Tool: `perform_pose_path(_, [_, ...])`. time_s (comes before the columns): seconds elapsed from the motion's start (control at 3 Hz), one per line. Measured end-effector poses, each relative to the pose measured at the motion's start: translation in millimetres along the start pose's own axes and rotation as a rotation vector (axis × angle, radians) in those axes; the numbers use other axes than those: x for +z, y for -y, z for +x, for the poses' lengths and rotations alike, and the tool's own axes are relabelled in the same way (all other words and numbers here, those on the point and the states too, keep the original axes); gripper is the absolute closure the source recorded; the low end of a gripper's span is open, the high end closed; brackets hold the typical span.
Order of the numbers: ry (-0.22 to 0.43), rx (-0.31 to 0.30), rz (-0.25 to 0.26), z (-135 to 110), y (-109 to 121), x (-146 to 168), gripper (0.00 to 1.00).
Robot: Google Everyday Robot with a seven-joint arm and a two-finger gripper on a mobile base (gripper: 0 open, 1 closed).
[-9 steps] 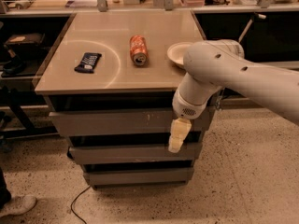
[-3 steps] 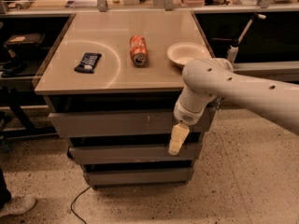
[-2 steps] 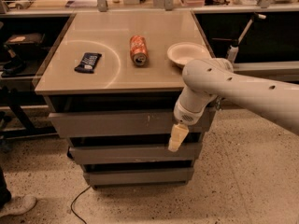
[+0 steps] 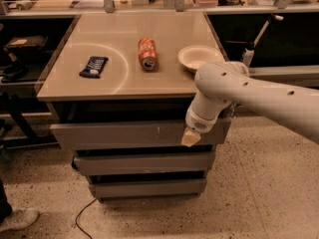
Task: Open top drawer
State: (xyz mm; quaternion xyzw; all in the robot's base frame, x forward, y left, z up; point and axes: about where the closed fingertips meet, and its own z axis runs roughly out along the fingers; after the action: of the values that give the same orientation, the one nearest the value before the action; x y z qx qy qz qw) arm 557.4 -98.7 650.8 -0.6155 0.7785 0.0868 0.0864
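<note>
The top drawer [image 4: 134,134] is the widest grey front, just under the tabletop, with small white scuffs right of centre and a dark gap above it. My gripper [image 4: 191,138] hangs from the white arm [image 4: 234,91] at the right part of this drawer front, right beside the scuffs. Only its short beige tip shows, low on the front. I cannot tell whether it touches the front.
Two narrower grey drawer fronts sit below, the middle [image 4: 144,163] and the bottom [image 4: 147,187]. On the tabletop [image 4: 164,81] lie an orange can [image 4: 147,53], a cream bowl [image 4: 199,57] and a dark snack packet [image 4: 93,66]. A cable [image 4: 82,215] and a shoe [image 4: 17,219] are on the floor.
The gripper has moved down, its tip now ends on the top drawer's front, and less of it shows. The top drawer's front has come out slightly.
</note>
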Motion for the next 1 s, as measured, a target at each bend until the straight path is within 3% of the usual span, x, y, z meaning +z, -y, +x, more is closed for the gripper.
perform_pose_path(0.33, [0.000, 0.000, 0.000, 0.0, 0.0, 0.0, 0.89])
perform_pose_path(0.67, [0.000, 0.000, 0.000, 0.0, -0.1, 0.1, 1.00])
perform_pose_path(1.0, [0.000, 0.000, 0.000, -0.1, -0.1, -0.2, 1.00])
